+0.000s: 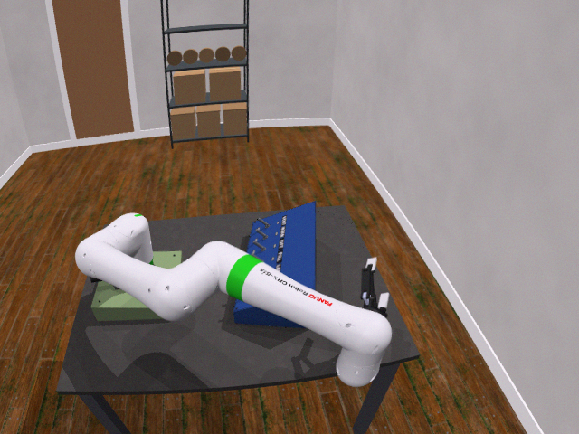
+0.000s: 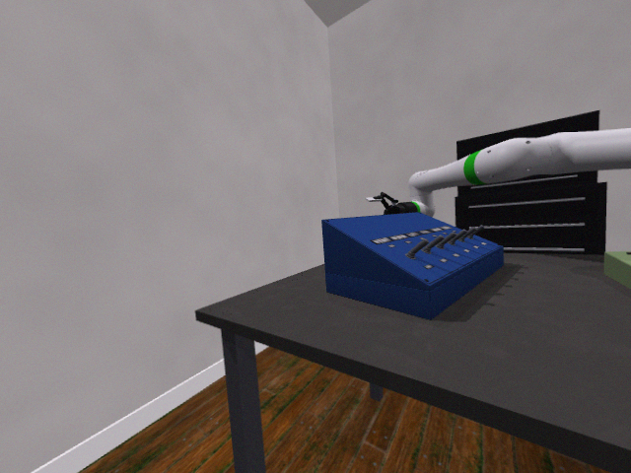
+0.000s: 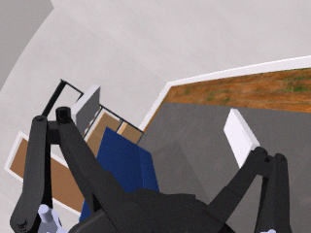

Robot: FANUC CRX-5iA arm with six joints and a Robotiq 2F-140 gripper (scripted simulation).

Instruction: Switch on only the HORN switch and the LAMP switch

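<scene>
The blue sloped console (image 1: 298, 242) (image 2: 372, 264) (image 3: 126, 162) stands on the dark table (image 1: 186, 354) (image 2: 356, 336). A row of several dark toggle levers (image 1: 260, 233) (image 2: 443, 241) sticks up from its sloped face, beside a strip of labels (image 2: 407, 236) too small to read. I cannot tell which switch is HORN or LAMP, nor which way each lever stands. My gripper (image 1: 376, 280) (image 2: 380, 200) (image 3: 164, 108) is wide open and empty. It hangs above the table behind the console's tall back side, apart from it and pointing away from the switches.
The arm's green base block (image 1: 117, 303) (image 2: 619, 267) sits on the table's far side from the gripper. The arm's forearm crosses over the console's near end. A shelf rack with boxes (image 1: 205, 93) and a black cabinet (image 2: 534, 203) stand off the table.
</scene>
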